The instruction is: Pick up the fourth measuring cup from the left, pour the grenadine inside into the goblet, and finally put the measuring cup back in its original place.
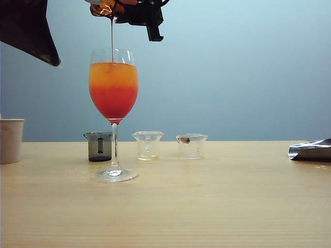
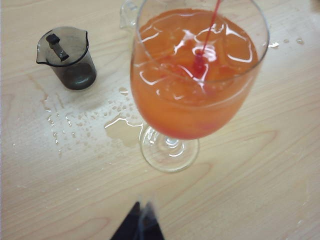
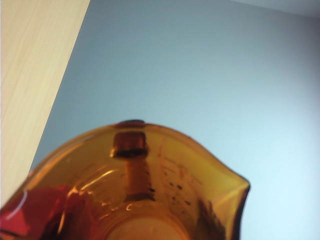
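- We're in the pour: the right gripper [image 1: 138, 14], at the top of the exterior view just left of centre, has the fourth measuring cup [image 1: 103, 8] tipped over above the goblet [image 1: 114, 93].
- A thin dark-red thread of grenadine [image 1: 112, 39] drops from the cup's lip straight into the bowl; in the left wrist view the grenadine [image 2: 200, 60] strikes the orange drink inside the goblet [image 2: 195, 80] near the middle of the surface.
- In the exterior view the glass shows orange on top shading to deep red at the base of the bowl, so the syrup looks to be sinking.
- The right wrist view is filled by the amber cup [image 3: 145, 190], with a pool of red [image 3: 35, 212] at its lower left, so by my reading there's syrup yet to run out.
- The right gripper's jaws are pinched on that cup, part-way closed; the fingers themselves I can't make out.
- The left gripper [image 2: 139, 225] shows only as a dark tip at the bottom of its own wrist view, hanging clear above the table [image 2: 260, 190]; spread or pressed together, I cannot tell.
- Next call: finish emptying, roll the cup upright, then carry it to the free spot in the row right of the clear cup [image 1: 191, 146].
- Care is needed, I'd say: splashes [image 2: 122, 127] already lie beside the goblet's foot.
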Action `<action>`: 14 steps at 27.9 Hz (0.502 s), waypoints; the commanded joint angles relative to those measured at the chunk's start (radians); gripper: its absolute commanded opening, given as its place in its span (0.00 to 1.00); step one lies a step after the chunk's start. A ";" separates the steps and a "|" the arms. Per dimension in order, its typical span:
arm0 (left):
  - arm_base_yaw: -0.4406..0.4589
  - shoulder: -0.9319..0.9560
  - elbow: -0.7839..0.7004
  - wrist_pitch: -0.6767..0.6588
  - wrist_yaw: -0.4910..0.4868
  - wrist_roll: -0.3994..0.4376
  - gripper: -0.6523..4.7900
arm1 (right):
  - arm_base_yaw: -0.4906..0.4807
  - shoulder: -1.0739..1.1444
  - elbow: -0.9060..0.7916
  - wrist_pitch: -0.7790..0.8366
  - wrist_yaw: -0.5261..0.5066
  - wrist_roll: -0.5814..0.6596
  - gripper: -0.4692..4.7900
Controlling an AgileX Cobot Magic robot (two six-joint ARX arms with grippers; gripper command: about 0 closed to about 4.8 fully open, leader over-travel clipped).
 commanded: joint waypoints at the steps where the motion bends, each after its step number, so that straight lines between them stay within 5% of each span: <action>1: -0.002 -0.002 0.002 0.002 0.000 0.002 0.11 | 0.000 -0.006 0.009 0.051 0.001 -0.013 0.40; 14: -0.002 -0.002 0.002 0.003 0.000 0.002 0.11 | -0.011 -0.006 0.009 0.051 -0.003 -0.064 0.40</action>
